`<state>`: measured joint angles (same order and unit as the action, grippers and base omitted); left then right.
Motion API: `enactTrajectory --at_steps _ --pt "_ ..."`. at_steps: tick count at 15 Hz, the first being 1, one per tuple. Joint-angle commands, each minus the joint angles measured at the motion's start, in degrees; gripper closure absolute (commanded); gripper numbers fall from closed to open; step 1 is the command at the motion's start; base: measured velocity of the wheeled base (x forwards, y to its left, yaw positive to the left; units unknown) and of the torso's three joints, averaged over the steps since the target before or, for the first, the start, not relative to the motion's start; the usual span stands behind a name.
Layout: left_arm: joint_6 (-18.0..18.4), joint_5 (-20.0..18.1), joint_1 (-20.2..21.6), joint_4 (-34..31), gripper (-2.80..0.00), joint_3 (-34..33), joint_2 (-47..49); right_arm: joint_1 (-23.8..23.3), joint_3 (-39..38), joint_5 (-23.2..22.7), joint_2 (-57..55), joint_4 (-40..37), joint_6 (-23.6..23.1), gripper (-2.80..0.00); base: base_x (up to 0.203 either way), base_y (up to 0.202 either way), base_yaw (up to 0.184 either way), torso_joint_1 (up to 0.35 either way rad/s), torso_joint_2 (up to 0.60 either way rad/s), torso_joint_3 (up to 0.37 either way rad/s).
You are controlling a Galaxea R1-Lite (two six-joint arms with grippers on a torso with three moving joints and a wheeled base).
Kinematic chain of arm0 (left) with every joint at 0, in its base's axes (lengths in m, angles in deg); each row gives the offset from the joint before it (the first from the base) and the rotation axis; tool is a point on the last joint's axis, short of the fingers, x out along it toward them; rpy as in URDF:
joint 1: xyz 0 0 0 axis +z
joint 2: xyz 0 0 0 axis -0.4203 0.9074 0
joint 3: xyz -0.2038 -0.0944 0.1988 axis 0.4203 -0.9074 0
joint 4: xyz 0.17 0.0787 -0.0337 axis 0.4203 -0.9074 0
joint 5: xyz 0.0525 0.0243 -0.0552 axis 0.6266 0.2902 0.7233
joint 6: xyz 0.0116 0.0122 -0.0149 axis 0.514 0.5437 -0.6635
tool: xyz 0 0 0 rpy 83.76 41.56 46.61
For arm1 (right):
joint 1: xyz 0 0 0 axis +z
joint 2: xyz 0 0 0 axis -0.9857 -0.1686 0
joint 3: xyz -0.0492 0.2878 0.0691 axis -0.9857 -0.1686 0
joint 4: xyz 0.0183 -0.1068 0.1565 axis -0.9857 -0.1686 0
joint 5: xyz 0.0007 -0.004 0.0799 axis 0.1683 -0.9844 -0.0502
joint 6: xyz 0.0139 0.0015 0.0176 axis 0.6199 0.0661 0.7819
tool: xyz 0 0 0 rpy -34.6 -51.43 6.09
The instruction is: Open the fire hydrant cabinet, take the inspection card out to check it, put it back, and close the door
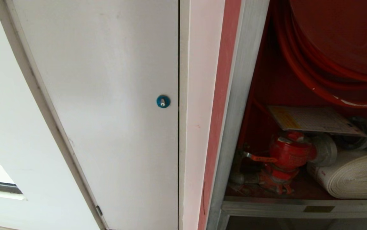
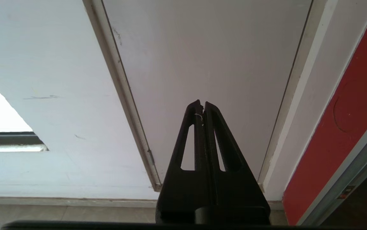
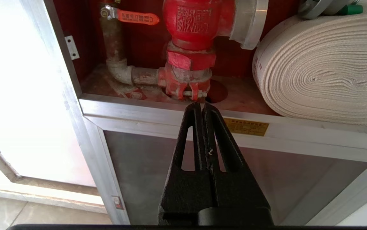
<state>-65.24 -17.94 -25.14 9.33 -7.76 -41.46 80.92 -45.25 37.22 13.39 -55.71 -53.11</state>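
Cabinet (image 1: 234,127) stands open at the head view's right, red interior exposed; inspection card (image 1: 314,119) lies flat above the red valve (image 1: 287,153), beside the rolled white hose (image 1: 355,174). Left gripper (image 2: 203,103) faces the white door (image 1: 106,95), jaws pressed together, holding nothing. Right gripper (image 3: 202,104) points at the cabinet's lower frame just below the valve, jaws likewise closed and empty.

A white door (image 1: 106,95) with a blue round lock (image 1: 163,101) stands left. A red valve (image 3: 189,28) with an orange lever (image 3: 135,17) sits beside a rolled white hose (image 3: 324,70); red hose (image 1: 314,80) coils above.
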Motion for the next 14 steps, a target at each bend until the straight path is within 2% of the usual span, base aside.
enactTrajectory --at_steps 1,4,10,14 --pt "-0.1 0.1 0.0 0.0 0.00 0.0 0.0 0.0 0.0 0.0 0.0 0.0 0.0 0.00 0.000 0.000 0.000 0.000 0.00 0.000" --pt "-0.1 0.0 -0.1 0.1 0.00 0.0 0.0 0.1 0.0 -0.1 0.0 0.0 0.0 0.00 0.001 -0.041 -0.004 0.001 0.00 0.003" --pt "-0.1 0.0 0.0 0.1 0.00 0.0 0.0 0.0 0.0 -0.1 0.0 0.0 -0.1 0.00 0.000 -0.169 0.001 0.002 0.00 0.002" --pt "-0.4 0.1 0.0 0.1 0.00 0.0 0.0 0.1 0.6 0.1 -1.0 -0.9 0.3 0.00 0.000 0.000 0.000 0.000 0.00 0.000"
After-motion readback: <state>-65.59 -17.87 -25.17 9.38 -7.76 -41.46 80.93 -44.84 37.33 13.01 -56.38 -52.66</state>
